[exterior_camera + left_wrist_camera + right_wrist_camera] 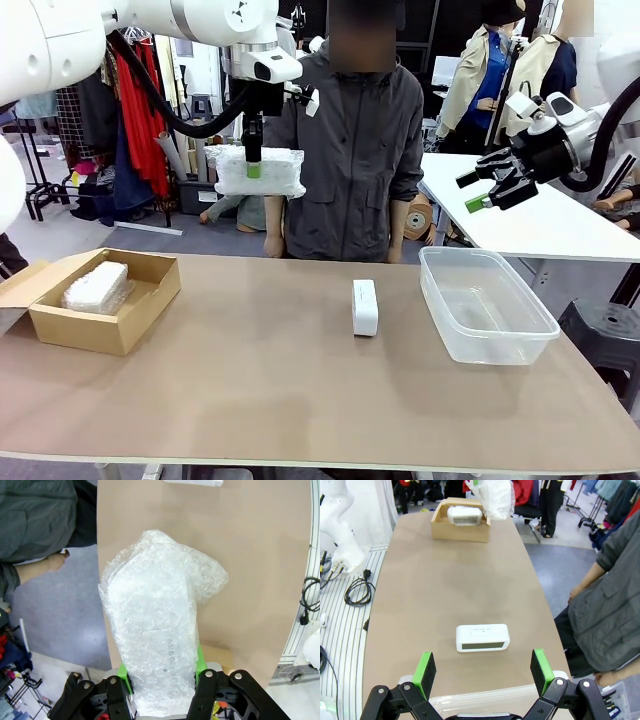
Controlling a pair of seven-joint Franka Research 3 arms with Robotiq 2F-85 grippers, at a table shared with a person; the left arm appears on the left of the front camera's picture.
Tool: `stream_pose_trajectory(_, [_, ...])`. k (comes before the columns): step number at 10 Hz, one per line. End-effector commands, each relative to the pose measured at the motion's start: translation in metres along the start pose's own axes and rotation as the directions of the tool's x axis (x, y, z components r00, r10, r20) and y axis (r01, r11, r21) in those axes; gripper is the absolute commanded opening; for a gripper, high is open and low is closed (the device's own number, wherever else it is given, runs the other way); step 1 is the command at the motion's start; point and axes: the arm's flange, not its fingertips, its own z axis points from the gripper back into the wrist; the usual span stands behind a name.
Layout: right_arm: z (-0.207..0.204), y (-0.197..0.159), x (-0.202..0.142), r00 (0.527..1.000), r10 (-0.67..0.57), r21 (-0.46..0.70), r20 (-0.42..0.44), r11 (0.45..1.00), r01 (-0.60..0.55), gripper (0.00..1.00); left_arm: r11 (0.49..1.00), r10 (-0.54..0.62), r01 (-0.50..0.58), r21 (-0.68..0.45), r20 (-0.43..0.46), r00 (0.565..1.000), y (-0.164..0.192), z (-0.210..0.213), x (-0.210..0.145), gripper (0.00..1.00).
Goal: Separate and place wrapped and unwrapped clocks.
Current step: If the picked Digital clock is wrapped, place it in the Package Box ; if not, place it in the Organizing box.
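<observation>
Bubble-wrapped and aloft: gripping one wrapped clock (282,176) in the left pincer (253,165), jaws clamped on it, high above the tabletop (250,380). Holding the right pincer (468,193) wide, carrying nothing, raised beyond the clear tub (500,348). Resting a second wrapped clock (97,287) inside the cardboard box (90,335); standing the bare white clock (365,307) between box and tub.

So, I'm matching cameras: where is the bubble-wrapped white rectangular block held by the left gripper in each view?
Front view: bubble-wrapped white rectangular block, upper left of centre, in the left gripper.
Left wrist view: the block, centre, between the green pads.
Right wrist view: the block, top edge, by the brown cardboard box.
Shared landmark: the person's grey jacket.
</observation>
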Motion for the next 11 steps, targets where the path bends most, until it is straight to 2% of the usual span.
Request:
stream_pose_trajectory(1, [0.001,0.001,0.002,1.0,0.003,0.0,0.002,1.0,-0.003,1.0,1.0,0.006,-0.006,0.002,0.003,1.0,-0.001,0.005,-0.002,0.0])
stream_pose_trajectory(9, [0.001,0.001,0.002,1.0,0.003,0.0,0.002,1.0,-0.003,1.0,1.0,0.0,0.0,0.0,0.0,1.0,0.0,0.0,0.0,0.0])
stream_pose_trajectory(10, [0.001,0.001,0.002,1.0,0.003,0.0,0.002,1.0,-0.003,1.0,0.979,0.202,-0.202,-0.012,-0.032,0.979,0.005,0.002,-0.01,0.0])
stream_pose_trajectory(11, [0.001,0.001,0.002,1.0,0.003,0.0,0.002,1.0,-0.003,1.0,0.936,0.353,-0.352,0.027,-0.055,0.934,0.002,0.001,-0.018,0.0])
